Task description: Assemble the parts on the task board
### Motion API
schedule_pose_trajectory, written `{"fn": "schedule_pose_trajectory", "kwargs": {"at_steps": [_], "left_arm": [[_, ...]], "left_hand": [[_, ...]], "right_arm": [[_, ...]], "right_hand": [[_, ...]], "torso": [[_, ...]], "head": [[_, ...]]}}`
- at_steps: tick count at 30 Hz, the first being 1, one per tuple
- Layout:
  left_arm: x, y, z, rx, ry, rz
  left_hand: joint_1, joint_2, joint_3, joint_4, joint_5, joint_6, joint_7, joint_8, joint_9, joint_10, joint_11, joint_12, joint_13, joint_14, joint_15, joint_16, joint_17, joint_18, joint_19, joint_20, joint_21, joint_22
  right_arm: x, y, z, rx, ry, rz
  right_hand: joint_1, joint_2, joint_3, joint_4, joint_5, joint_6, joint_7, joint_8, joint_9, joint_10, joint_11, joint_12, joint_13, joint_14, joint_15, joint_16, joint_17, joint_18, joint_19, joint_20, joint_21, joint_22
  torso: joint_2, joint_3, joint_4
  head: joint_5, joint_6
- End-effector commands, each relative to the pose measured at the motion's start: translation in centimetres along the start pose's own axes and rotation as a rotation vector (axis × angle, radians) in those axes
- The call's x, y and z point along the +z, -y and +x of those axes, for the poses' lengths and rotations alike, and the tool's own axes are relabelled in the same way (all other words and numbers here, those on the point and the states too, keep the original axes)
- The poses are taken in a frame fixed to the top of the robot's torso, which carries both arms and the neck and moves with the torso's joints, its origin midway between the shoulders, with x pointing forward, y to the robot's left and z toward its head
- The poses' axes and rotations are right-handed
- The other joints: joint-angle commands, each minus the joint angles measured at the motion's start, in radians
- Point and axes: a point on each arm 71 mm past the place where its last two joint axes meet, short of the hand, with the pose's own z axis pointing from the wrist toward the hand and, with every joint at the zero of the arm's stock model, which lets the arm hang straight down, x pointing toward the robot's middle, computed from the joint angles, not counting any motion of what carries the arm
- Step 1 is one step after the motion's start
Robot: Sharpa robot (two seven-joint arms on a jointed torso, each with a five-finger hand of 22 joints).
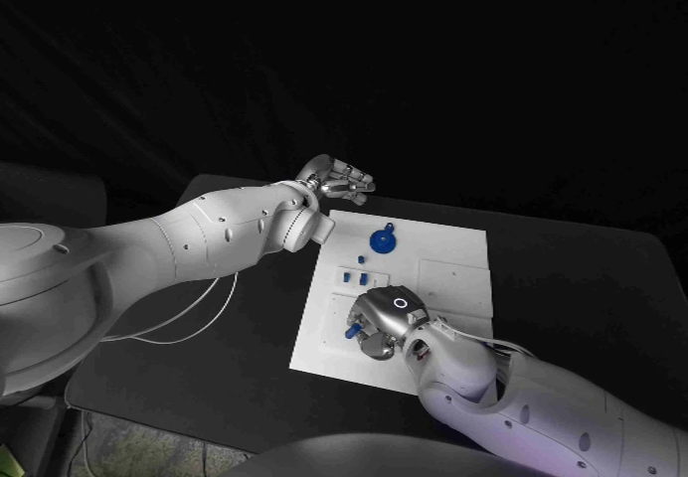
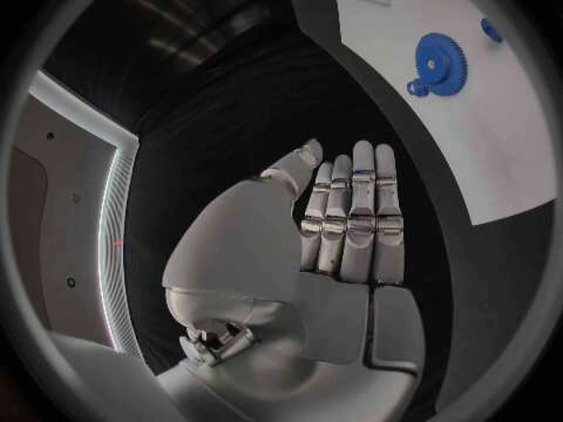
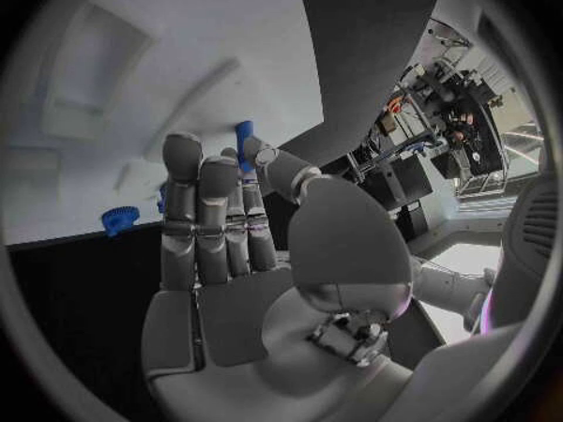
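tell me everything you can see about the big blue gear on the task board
The big blue gear is a round, toothed disc of bright blue, plastic-looking material, with a small hole at its centre and a raised hub visible in the left wrist view. A small blue knob-like piece sits right at its edge. It lies flat on the far part of the white task board, near the left hand, which hovers beyond the board's edge without touching it. Nothing else touches the gear.
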Motion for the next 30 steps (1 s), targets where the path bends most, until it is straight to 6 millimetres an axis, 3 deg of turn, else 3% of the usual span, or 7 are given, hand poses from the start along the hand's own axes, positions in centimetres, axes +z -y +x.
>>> {"fn": "schedule_pose_trajectory", "kwargs": {"at_steps": [1,20,25,30], "left_arm": [[0.0,0.2,0.3,-0.009,-0.015,0.008],[0.1,0.2,0.4,-0.010,-0.020,0.005],[0.1,0.1,0.4,-0.010,-0.020,0.004],[0.1,0.1,0.3,-0.010,-0.021,0.002]], "left_hand": [[0.002,0.010,0.000,0.004,-0.003,-0.002,0.003,-0.002,0.000,-0.007,-0.002,-0.002,0.000,-0.007,0.001,-0.003,0.000,-0.011,0.002,0.002,0.004,-0.001],[0.002,0.010,0.000,0.004,-0.003,-0.002,0.003,-0.002,0.000,-0.007,-0.002,-0.002,0.000,-0.007,0.001,-0.003,0.000,-0.011,0.002,0.002,0.004,-0.001],[0.002,0.010,0.000,0.004,-0.003,-0.002,0.003,-0.002,0.000,-0.007,-0.002,-0.002,0.000,-0.007,0.001,-0.003,0.000,-0.011,0.002,0.002,0.004,-0.001],[0.002,0.010,0.000,0.004,-0.003,-0.002,0.003,-0.002,0.000,-0.007,-0.002,-0.002,0.000,-0.007,0.001,-0.003,0.000,-0.011,0.002,0.002,0.004,-0.001]], "right_arm": [[0.1,0.0,0.4,-0.026,-0.028,0.010],[0.2,-1.3,1.3,-0.043,-0.068,0.000],[0.3,-1.2,1.5,-0.036,-0.069,0.005],[0.3,-1.2,1.5,-0.022,-0.060,0.008]], "right_hand": [[-0.003,0.010,0.001,-0.005,0.006,0.008,0.000,0.004,0.006,0.006,0.002,0.001,0.001,0.000,-0.008,-0.005,0.002,0.011,0.036,-0.006,-0.003,0.001],[-0.006,0.007,-0.008,-0.006,0.006,-0.006,0.005,0.002,0.003,-0.007,0.006,0.000,0.000,-0.004,-0.005,-0.011,0.000,0.012,0.032,-0.005,-0.026,-0.005],[-0.011,-0.011,-0.031,-0.005,0.006,-0.042,0.013,0.000,-0.003,-0.039,0.015,-0.002,-0.001,-0.003,0.000,-0.012,-0.001,0.013,0.033,-0.001,-0.036,-0.009],[-0.018,-0.048,-0.047,0.001,0.007,-0.090,0.023,0.001,-0.004,-0.088,0.031,-0.002,-0.002,0.000,0.014,-0.012,-0.003,0.018,0.035,0.010,-0.047,-0.016]], "torso": [[0.000,-0.0010,0.0010],[0.000,-0.0013,0.0009],[0.000,-0.0006,0.0008],[0.000,-0.0004,0.0008]], "head": [[-0.001,-0.001],[-0.004,-0.001],[-0.004,-0.002],[-0.005,-0.002]]}}
